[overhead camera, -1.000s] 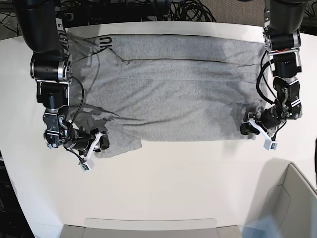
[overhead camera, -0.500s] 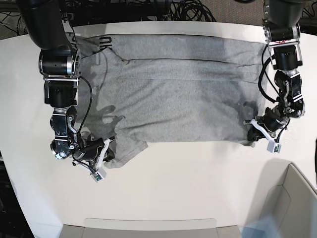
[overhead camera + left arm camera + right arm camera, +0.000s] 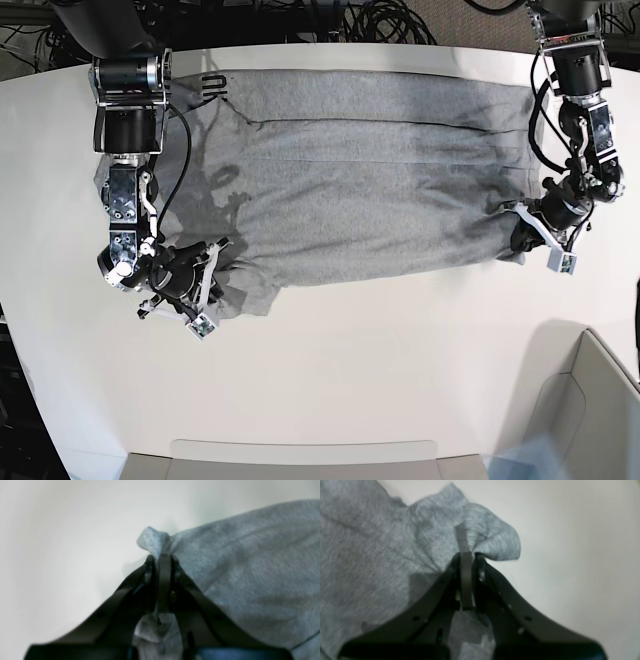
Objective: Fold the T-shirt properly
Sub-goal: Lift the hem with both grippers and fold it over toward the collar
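1. We see a white table (image 3: 380, 350) with a curved front edge filling most of the base view.
2. Behind its far edge, a tangle of black cables (image 3: 380, 20) lies on the floor.
3. At the lower right corner, we see part of a pale grey bin (image 3: 590, 410), open at the top.
4. Along the bottom edge sits a flat light grey panel (image 3: 300, 460).

Both pincers apparently pinch the T-shirt (image 3: 370, 190) (near corners).
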Tool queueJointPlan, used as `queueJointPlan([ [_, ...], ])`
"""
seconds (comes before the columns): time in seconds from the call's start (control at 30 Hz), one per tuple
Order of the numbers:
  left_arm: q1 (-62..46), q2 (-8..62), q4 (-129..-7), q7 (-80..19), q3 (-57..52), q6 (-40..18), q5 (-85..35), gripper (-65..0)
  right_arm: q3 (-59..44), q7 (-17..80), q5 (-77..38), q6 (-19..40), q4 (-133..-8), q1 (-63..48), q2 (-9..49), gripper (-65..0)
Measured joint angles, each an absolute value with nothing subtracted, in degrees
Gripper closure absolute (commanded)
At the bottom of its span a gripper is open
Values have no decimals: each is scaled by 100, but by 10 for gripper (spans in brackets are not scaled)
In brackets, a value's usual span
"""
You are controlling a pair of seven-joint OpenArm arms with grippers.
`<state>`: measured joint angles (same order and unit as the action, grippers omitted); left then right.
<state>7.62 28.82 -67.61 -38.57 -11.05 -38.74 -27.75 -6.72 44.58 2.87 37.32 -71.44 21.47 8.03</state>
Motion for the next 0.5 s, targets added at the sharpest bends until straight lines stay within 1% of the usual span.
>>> queueJointPlan([
  [0.13, 336, 2967, -7341, -3841, -1173, -3870, -2790, 0, -698, 4936, 255, 3754, -7977, 1791, 786, 0],
  [0.23, -56, 2902, -7703, -3900, -1603, -3876, -2818, 0, -1079, 5240, 287, 3754, -8530, 1568, 773, 0],
  [0.3, -294, 2923, -7988, -4200, -1815, -3887, -2801, 0, -1227, 5297, 268, 3754, -8899, 1343, 794, 0],
  [0.4, -558, 2939, -8366, -4244, -1940, -3889, -2814, 0, -1258, 5339, 224, 3758, -9345, 845, 770, 0],
  [0.5, -711, 2923, -8414, -4296, -1927, -3909, -2810, 0, -1264, 5384, 281, 3769, -9725, 447, 773, 0],
])
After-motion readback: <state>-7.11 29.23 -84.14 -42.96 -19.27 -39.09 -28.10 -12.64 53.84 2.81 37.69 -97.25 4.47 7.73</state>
